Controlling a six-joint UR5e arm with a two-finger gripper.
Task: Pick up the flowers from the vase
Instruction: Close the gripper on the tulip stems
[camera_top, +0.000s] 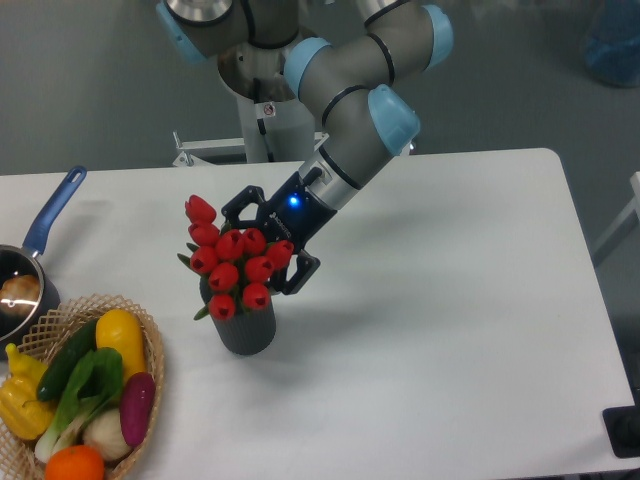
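Standing in the vase, the flowers showed as a tight cluster of red tulip buds with a few green leaves poking out at the left side. One bud rose higher than the rest at the upper left of the bunch. The vase was a small dark grey cylinder, upright on the white table, left of the table's middle and nearer its front edge than its rear one.

The gripper reached in from the upper right, tilted down toward the bunch, with a blue light glowing on its wrist. Its black fingers stood spread on either side of the upper right part of the buds, one finger behind the cluster and one at its lower right. Whether they pressed against the flowers or merely flanked them could not be told, since the buds hid the contact points. The grey arm with its pale blue joint caps rose from the gripper toward the rear edge of the table.

At the front left corner sat a wicker basket holding colourful vegetables, well apart from the vase. Behind it, at the left edge, a steel saucepan with a blue handle pointing toward the rear was partly cut off by the frame.
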